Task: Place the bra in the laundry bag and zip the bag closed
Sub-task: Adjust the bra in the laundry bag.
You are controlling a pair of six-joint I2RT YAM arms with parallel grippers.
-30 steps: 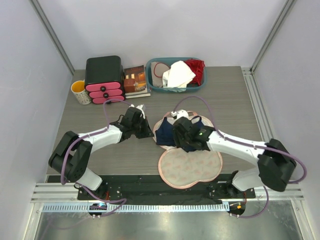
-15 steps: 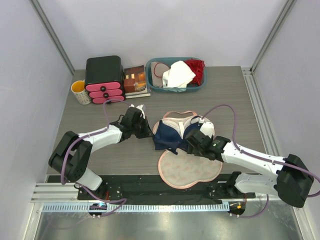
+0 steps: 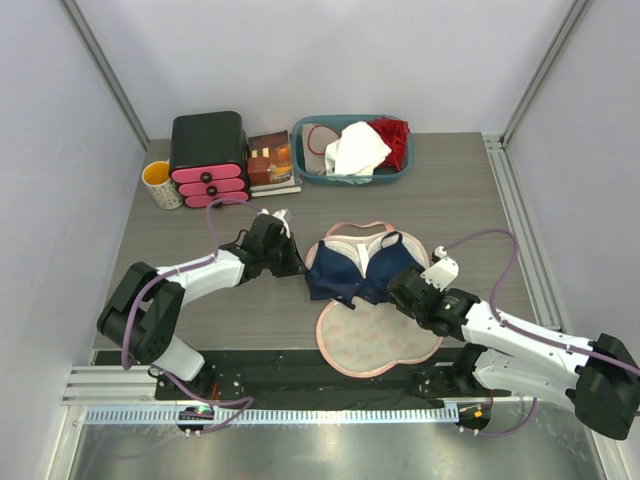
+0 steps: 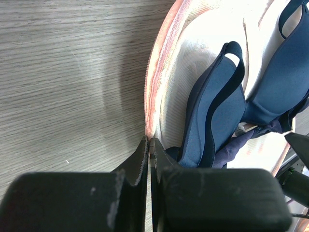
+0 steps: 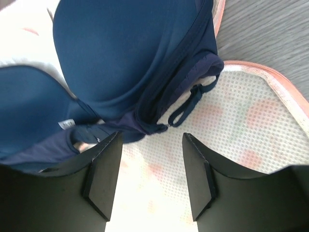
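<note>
The navy bra (image 3: 360,268) lies spread, cups up, on the far half of the open pink laundry bag (image 3: 345,233). The bag's near half (image 3: 380,340) lies flat, lining up. My left gripper (image 3: 294,263) is shut on the bag's pink rim at its left edge. The left wrist view shows the jaws (image 4: 149,140) pinching that rim (image 4: 153,87), with the bra (image 4: 212,116) just to the right. My right gripper (image 3: 402,290) is open and empty at the bra's near right edge. In the right wrist view it (image 5: 152,137) hovers over the mesh lining (image 5: 231,121), just short of the bra (image 5: 130,58).
A teal basket (image 3: 398,176) with a white cloth (image 3: 355,148) and a red garment (image 3: 393,138) stands at the back. A black box with pink drawers (image 3: 208,145), a book (image 3: 270,160) and a yellow mug (image 3: 160,184) are at the back left.
My right gripper has let go of the bra and pulled back toward the near right. The bra now lies spread on the bag's far half. The left gripper has not moved.
</note>
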